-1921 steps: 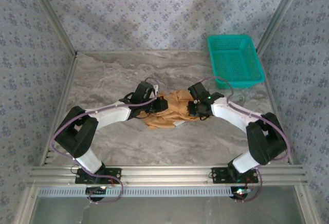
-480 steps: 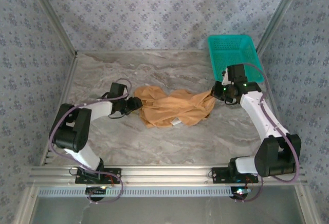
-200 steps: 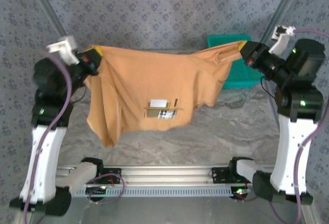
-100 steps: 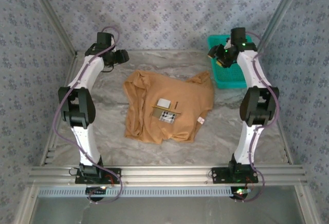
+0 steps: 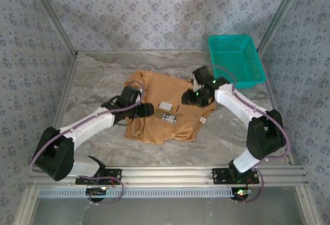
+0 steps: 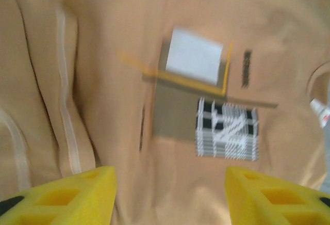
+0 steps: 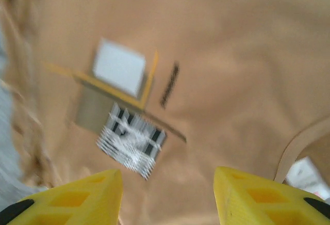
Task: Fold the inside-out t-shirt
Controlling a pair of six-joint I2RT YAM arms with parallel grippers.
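Observation:
The inside-out t-shirt [image 5: 161,128], tan and orange-brown, lies roughly spread on the marble table [image 5: 98,75], with a printed patch [image 5: 168,112] near its middle. My left gripper [image 5: 147,110] hovers over the shirt's left half, beside the patch. In the left wrist view the left gripper [image 6: 170,196] is open, its yellow fingertips [image 6: 69,194] wide apart over bare cloth, just short of the patch [image 6: 206,96]. My right gripper [image 5: 194,97] is above the shirt's upper right part. The right gripper [image 7: 167,196] is open too, with nothing between its fingers. A small white label [image 7: 308,176] peeks out at the collar edge.
A teal basket [image 5: 236,60] stands at the back right of the table, just beyond the right arm. Patterned walls and metal posts close in the back and both sides. A metal rail [image 5: 165,173] runs along the near edge.
A second ago both grippers held the shirt stretched in the air. They let go and it dropped flat. Since then both arms have swung in from the back and now hang over its left and right parts.

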